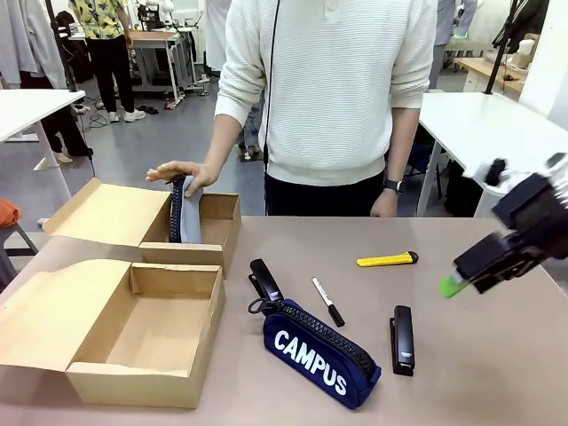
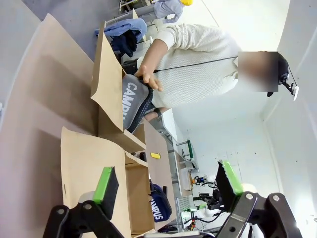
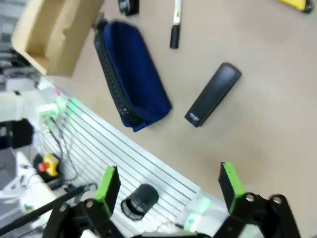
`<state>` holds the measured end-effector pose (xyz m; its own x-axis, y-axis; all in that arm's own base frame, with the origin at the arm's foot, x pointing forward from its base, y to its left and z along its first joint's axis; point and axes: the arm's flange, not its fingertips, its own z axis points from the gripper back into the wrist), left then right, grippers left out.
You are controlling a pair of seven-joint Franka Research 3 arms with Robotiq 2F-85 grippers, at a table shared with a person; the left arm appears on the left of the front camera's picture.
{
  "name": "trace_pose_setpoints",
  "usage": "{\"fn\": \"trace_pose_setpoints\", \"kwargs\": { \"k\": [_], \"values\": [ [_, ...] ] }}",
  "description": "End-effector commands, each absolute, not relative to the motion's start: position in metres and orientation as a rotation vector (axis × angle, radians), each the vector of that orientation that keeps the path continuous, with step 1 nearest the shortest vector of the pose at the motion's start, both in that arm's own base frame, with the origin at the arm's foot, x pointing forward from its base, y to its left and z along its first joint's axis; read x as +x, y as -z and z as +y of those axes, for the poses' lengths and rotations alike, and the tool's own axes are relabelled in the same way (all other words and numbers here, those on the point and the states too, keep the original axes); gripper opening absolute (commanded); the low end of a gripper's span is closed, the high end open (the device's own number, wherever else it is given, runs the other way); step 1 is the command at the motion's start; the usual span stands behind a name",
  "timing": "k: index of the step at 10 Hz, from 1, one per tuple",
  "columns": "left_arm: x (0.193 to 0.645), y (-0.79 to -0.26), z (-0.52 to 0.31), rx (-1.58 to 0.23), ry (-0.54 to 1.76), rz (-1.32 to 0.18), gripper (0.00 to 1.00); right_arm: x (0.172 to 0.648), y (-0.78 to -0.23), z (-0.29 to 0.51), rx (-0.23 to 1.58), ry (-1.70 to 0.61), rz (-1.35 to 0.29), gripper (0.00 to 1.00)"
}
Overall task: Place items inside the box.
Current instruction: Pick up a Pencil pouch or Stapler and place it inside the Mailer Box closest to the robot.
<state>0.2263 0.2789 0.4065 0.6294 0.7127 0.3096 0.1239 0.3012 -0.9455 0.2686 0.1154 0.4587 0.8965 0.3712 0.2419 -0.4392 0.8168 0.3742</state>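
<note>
Your right gripper (image 1: 466, 275) is hovering above the table, well to the right of the navy pencil case (image 1: 319, 355). Its jaws are standing wide with nothing between them, and its wrist camera is looking past both green pads at that case and a black stapler (image 3: 213, 94), which is lying just right of the case. Your left gripper (image 2: 167, 182) is gaping just as wide and carrying nothing, with the box (image 2: 89, 168) showing beyond its fingers.

The box is sitting just left of the pencil case, its lid flap lying open on the side away from the case and its inside showing bare cardboard. The other items are lying on the table around the case:
- a second stapler (image 1: 264, 280) is touching its far left end
- the marker pen (image 1: 327, 302) is lying just behind it
- the yellow utility knife (image 1: 387, 260) is lying farther behind and to the right

Behind and to the left of the navy case, the person's hand (image 1: 182, 171) is holding a grey pencil case (image 1: 188, 213) upright in the narrower box (image 1: 217, 222).
</note>
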Motion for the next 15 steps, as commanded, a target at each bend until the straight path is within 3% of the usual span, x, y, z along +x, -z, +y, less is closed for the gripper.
{"fn": "trace_pose_setpoints", "kwargs": {
  "k": [1, 4, 8, 14, 15],
  "values": [
    [0.225, -0.407, 0.277, -1.238, -0.443, -0.867, 1.00, 0.291, -0.431, 0.160, 0.405, -0.396, -0.086, 1.00],
    [0.225, -0.407, 0.277, -1.238, -0.443, -0.867, 1.00, 0.319, -0.391, 0.184, 0.321, -0.322, 0.035, 1.00],
    [0.225, -0.407, 0.277, -1.238, -0.443, -0.867, 1.00, 0.329, -0.349, 0.198, 0.109, -0.102, -0.060, 1.00],
    [0.225, -0.407, 0.277, -1.238, -0.443, -0.867, 1.00, 0.346, -0.306, 0.200, 0.046, 0.049, -0.052, 1.00],
    [0.225, -0.407, 0.277, -1.238, -0.443, -0.867, 1.00, 0.347, -0.306, 0.200, 0.039, 0.051, -0.051, 0.94]
  ]
}}
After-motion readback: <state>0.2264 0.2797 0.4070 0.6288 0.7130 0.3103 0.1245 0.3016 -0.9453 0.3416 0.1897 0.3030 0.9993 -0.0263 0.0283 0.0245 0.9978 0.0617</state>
